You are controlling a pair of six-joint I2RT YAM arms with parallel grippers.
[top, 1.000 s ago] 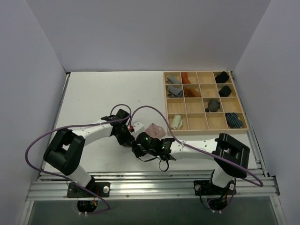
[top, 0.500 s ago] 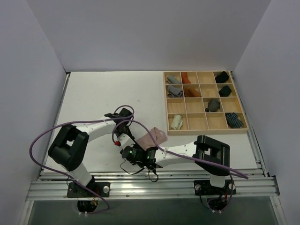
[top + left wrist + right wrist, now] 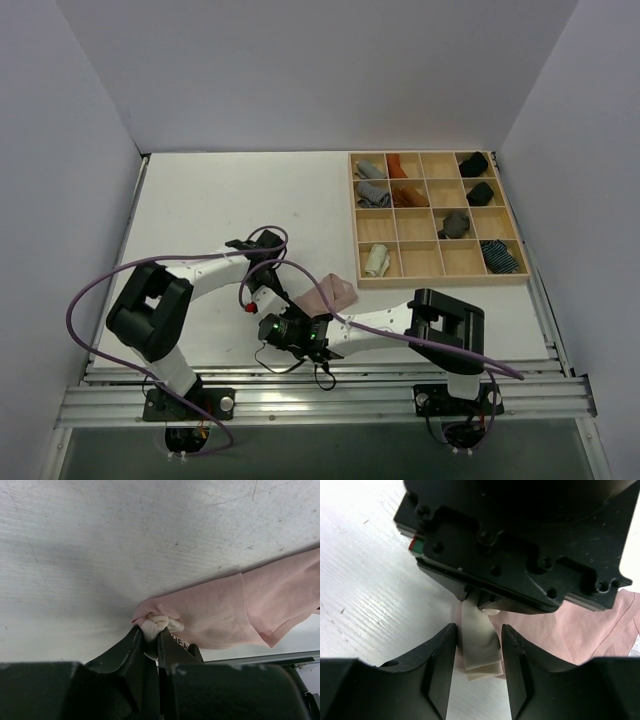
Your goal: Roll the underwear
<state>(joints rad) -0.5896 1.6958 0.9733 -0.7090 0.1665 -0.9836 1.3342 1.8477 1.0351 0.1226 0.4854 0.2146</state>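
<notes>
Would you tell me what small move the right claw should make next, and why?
Probably close the right claw: its open jaws straddle the beige strip of the underwear, whose bunched edge the left claw pinches.

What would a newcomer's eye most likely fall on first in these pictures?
At the front of the table, the left gripper pinches the bunched edge of the pink underwear, while the right gripper straddles its beige strip with jaws apart. At the far right lies a wooden tray of compartments, several holding small cloth rolls.
</notes>
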